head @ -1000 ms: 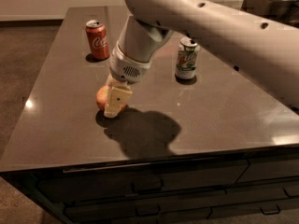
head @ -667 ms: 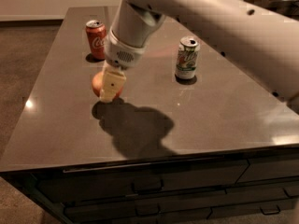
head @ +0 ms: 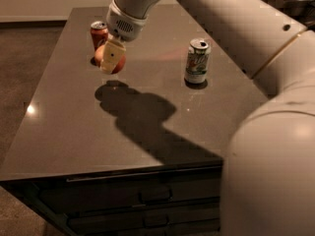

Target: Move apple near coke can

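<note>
Camera view puts your gripper [head: 111, 60] over the far left part of the desk [head: 69, 132], clamped on the apple [head: 120, 63]: one pale finger lies across the fruit's near face, and the other is hidden behind it. The apple sits just beside the coke can [head: 99, 35], on the can's near-right side. From this angle you cannot tell whether the two touch. A patch of shadow [head: 114, 89] falls on the desk a little nearer the front edge than the fruit, so I judge the apple to be carried above the surface, not resting on it.

You are at the end of the carry. The placing is what remains. Your next move calls for a lowering that also carries the apple farther back, closer to the can, until the apple rests on the desk, then a release, with no push that could knock the can over. The white-and-green can [head: 197, 60] stands well apart toward the right edge and plays no part.

Against the frame a second ago, the apple and gripper have travelled from nearer the desk's middle toward the far left corner, closing most of the gap to the coke can. Both cans stand where they stood.
</note>
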Action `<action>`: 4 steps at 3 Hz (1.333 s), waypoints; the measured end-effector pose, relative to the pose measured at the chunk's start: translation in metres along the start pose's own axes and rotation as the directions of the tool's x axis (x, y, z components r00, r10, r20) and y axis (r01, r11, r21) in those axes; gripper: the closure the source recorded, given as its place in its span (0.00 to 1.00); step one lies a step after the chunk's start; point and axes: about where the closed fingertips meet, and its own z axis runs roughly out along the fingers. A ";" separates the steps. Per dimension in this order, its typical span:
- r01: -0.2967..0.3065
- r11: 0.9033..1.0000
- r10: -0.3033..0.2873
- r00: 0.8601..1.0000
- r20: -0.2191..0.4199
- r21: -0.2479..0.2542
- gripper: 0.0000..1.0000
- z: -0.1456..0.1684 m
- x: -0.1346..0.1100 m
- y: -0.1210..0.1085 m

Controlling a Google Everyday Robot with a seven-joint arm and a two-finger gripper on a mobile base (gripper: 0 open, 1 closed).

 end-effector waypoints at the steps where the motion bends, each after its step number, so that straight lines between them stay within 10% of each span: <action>1: -0.064 0.998 0.064 0.998 0.016 0.011 1.00 0.013 0.000 -0.033; 2: -0.122 0.992 0.122 0.992 0.031 0.013 1.00 0.031 0.004 -0.054; 4: -0.157 0.987 0.156 0.986 0.056 0.020 0.58 0.065 0.003 -0.072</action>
